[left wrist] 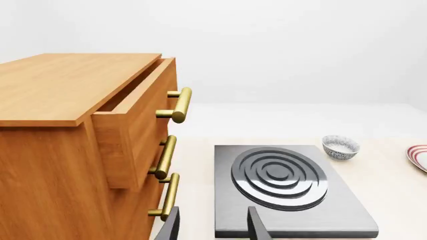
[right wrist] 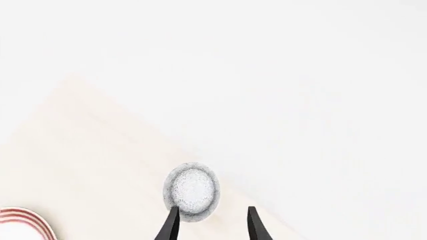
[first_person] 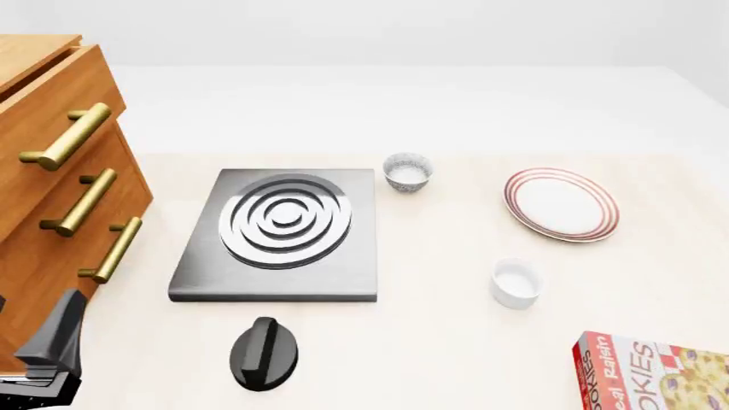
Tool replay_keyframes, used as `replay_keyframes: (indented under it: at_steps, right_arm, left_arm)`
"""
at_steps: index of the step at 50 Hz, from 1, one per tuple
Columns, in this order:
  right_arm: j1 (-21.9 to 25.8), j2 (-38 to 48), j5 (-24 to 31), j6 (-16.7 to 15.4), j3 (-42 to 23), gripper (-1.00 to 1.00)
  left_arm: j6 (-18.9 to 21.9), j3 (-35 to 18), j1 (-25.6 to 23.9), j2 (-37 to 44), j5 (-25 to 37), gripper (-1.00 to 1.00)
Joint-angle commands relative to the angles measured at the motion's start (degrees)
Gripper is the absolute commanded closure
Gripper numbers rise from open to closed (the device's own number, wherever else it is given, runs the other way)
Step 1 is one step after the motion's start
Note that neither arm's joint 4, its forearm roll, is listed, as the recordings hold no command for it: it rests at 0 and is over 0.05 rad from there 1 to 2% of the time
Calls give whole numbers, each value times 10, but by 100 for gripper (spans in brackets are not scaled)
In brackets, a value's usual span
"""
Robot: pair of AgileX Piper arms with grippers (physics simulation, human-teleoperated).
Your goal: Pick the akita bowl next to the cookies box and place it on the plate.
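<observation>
Bright, even, sharp; shadows perhaps faint

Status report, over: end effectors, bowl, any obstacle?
Left end effector open, right end effector open, both empty. Bowl on table between cookies box and plate, untouched. Nothing between bowl and plate.

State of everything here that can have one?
Top drawer: pulled open.
Lower drawers: shut.
Akita bowl: upright, empty, not gripped.
Second akita bowl: upright, empty.
White cup: upright, empty.
Plate: bare.
Cookies box: lying flat.
Left gripper: open, empty.
Right gripper: open, empty.
</observation>
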Motion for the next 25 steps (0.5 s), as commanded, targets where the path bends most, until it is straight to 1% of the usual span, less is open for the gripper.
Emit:
replay_keyframes:
  at_steps: [1, 4, 6, 15, 25]
  right_arm:
    - [-8, 25, -16, 1, -1, -100]
    - [-4, 29, -25, 5, 5, -100]
    - [-6, 33, -28, -1, 6, -100]
    - [10, 50, -66, 3, 36, -100]
    - [7, 73, -93, -7, 57, -100]
  left_arm:
    - [0, 0, 0, 0, 0, -100]
    - [0, 0, 0, 0, 0, -100]
    - [0, 0, 0, 0, 0, -100]
    - [0, 0, 0, 0, 0, -100]
    - [0, 0, 0, 0, 0, -100]
